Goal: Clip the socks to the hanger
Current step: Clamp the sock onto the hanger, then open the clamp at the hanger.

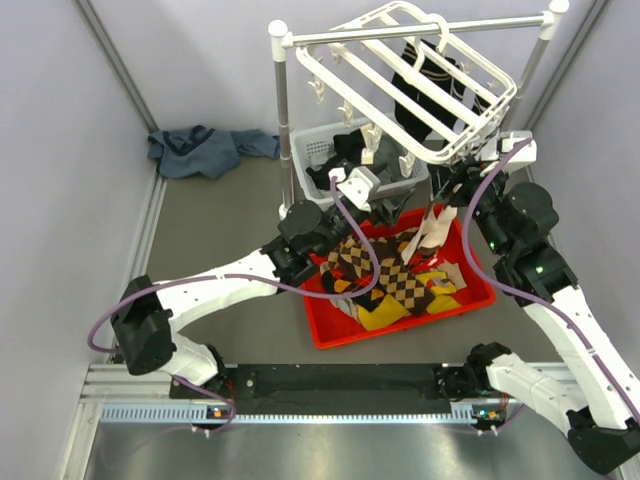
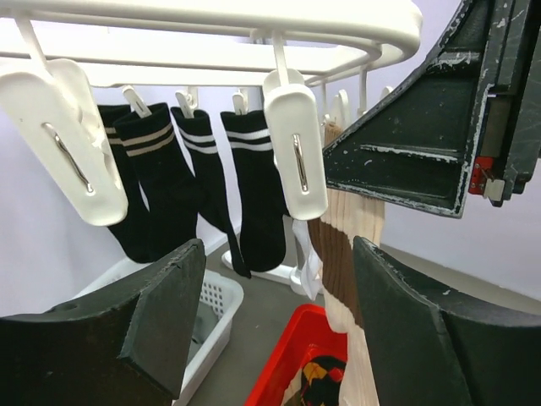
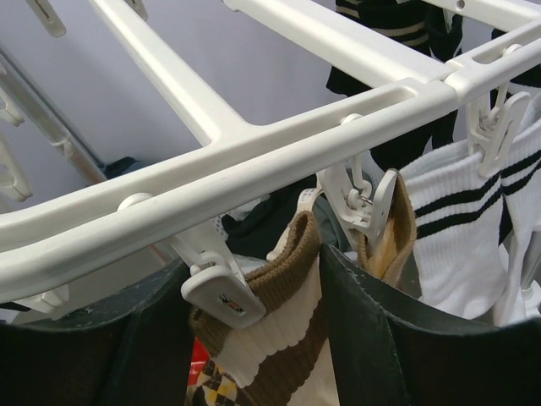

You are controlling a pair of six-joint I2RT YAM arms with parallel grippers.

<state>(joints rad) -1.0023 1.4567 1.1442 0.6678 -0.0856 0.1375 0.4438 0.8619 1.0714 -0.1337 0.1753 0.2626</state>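
The white hanger (image 1: 345,37) hangs from the rod at the back right. A brown, tan and cream striped sock (image 1: 432,228) hangs from its near edge down into the red tray (image 1: 330,335), where argyle socks (image 1: 400,282) lie. My right gripper (image 3: 254,264) is open around this sock's cuff (image 3: 279,330) just under the frame (image 3: 254,152). A white clip (image 3: 221,292) sits on the cuff's left edge. My left gripper (image 2: 279,321) is open and empty below another clip (image 2: 294,156), with the sock (image 2: 338,245) just beyond its fingers.
Black striped socks (image 2: 254,194) and white striped socks (image 3: 465,211) hang from other clips. A white basket (image 1: 315,150) stands behind the tray, by the rack post (image 1: 280,100). A blue cloth (image 1: 205,150) lies at the back left.
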